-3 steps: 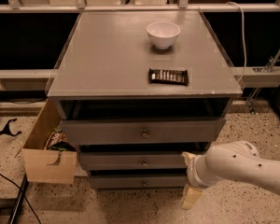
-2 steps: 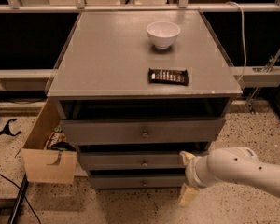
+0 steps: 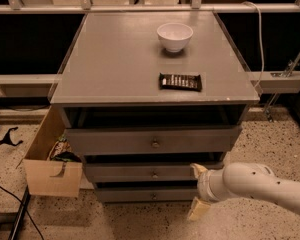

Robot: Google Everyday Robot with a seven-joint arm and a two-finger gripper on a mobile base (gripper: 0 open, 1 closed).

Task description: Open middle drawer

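1. Camera view, cabinet: the grey cabinet [image 3: 115, 59] fills the centre, with three knobbed fronts stacked below its top. The middle drawer [image 3: 125, 173] is the second front down. Its small round knob [image 3: 154, 174] sits at mid-width and nothing is touching it.
2. Camera view, gripper: the gripper [image 3: 197, 190] hangs at the cabinet's lower right front corner, level with the middle and bottom fronts. Its two tan fingers [image 3: 199, 170] stand apart and hold nothing.
3. Other items: a white bowl [image 3: 175, 36] and a dark wrapped bar [image 3: 180, 82] rest on the cabinet top. A cardboard box [image 3: 52, 178] stands at the cabinet's left side.
4. Assessment: the approach step is in hand and the drawer appears not yet drawn out. The next move calls for the gripper to travel left along the cabinet front to the knob, close on it, then pull straight outward.
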